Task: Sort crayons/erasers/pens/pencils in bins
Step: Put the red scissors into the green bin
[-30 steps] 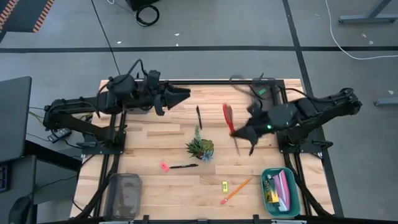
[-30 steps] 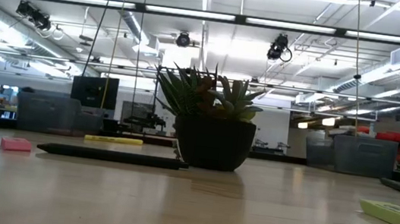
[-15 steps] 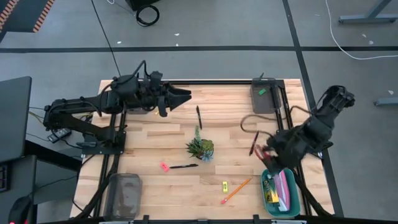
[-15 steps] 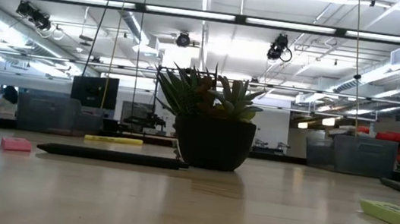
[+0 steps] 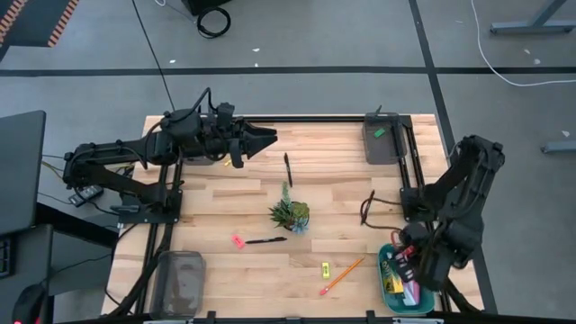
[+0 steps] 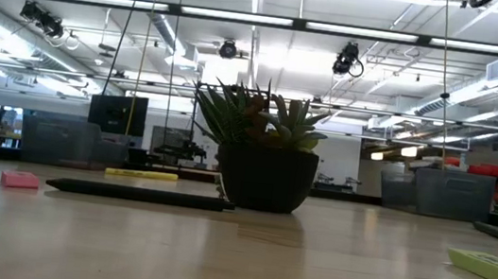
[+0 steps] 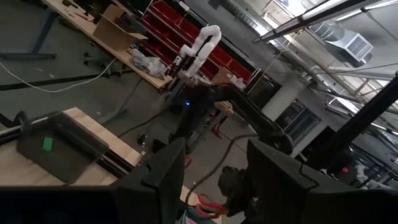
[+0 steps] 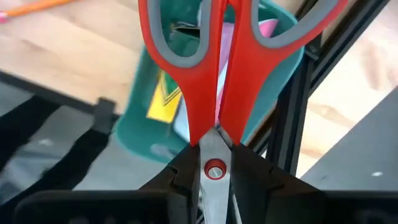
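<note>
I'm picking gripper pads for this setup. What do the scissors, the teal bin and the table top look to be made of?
The scissors: red handles look like smooth moulded plastic with grey lining in the loops; blades with a round pivot look like bright metal. The right gripper holds them. The teal bin: probably plastic, glossy with rounded corners. The table top: pale wood, visible plank seams.

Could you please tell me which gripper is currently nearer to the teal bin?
The right. The right gripper, shut on the red-handled scissors, hangs directly over the teal bin; the left gripper waits at the table's far side, well away.
</note>
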